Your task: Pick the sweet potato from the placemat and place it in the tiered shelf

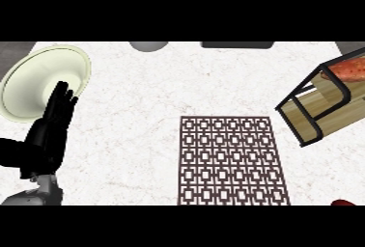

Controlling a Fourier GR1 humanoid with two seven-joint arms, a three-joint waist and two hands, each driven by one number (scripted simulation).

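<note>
The sweet potato (351, 69), orange-red, lies on the top level of the tiered shelf (311, 129), a black-framed wooden rack at the right edge. The brown lattice placemat (234, 161) lies flat in the middle with nothing on it. My left hand (50, 130) rests open at the left, fingers straight and pointing up, overlapping the lower rim of a plate. My right hand does not show anywhere in the view.
A pale green plate (43, 79) sits at the far left. A grey round object (148, 46) and a dark flat object (237, 44) lie at the counter's back edge. A small dark red shape (343, 202) peeks in at the bottom right.
</note>
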